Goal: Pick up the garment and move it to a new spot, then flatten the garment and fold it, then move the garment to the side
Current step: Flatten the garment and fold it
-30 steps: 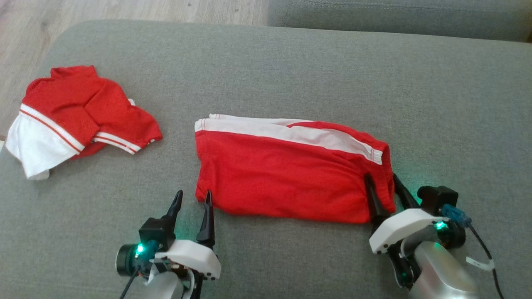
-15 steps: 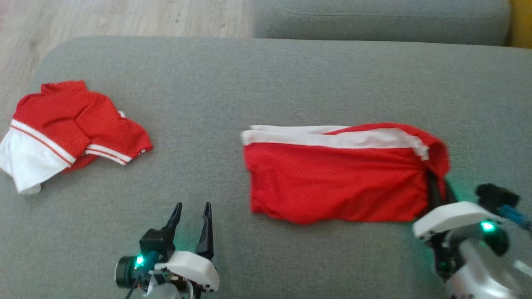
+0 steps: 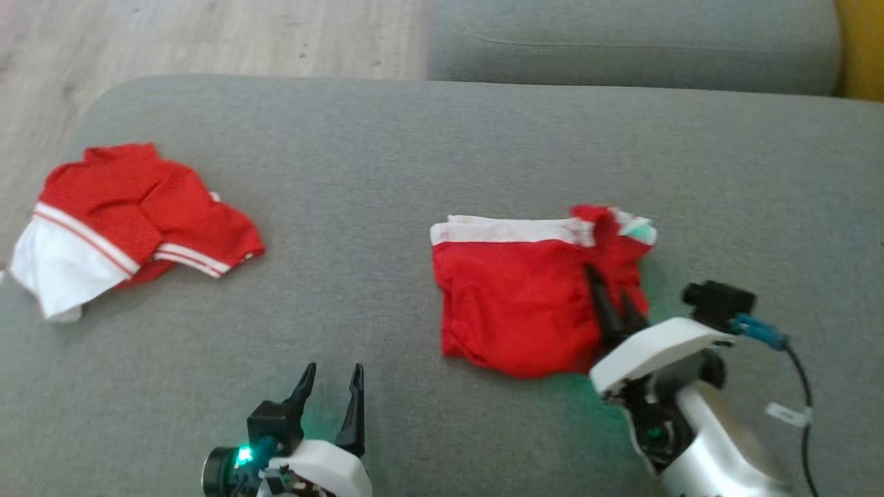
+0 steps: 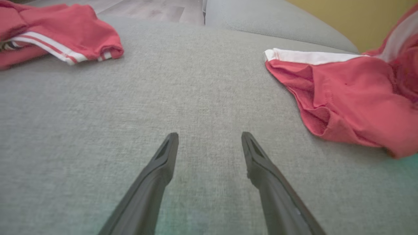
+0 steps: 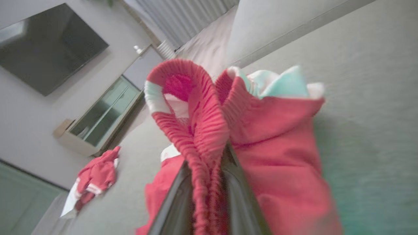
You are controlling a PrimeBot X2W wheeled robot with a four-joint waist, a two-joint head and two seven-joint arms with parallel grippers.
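The soft red fabric shorts with a white side stripe [image 3: 511,304] lie on the broad grey upholstered cushion [image 3: 414,152], right of its middle. Their left part is flat and their right end is bunched up. The right tool [image 3: 608,283] is clamped narrow on that right end, with a ridge of ribbed cloth [image 5: 202,130] pinched between its two dark fingers. This looks like the elastic waistband, though the right wrist view is blurred. The left tool [image 3: 333,367] hangs low over bare cushion, well apart from the shorts, its fingers spread wide and holding nothing. A crumpled red and white shirt [image 3: 124,214] lies far off at the cushion's left edge.

The shorts are light, limp and thin. They will likely drape and drag rather than hold a shape, and a single pinch point lets the loose layers slump and wrinkle. The thick waistband is the firmest place to grip. For an even fold, a second hold on the free left hem corner would probably help keep the edges in line.
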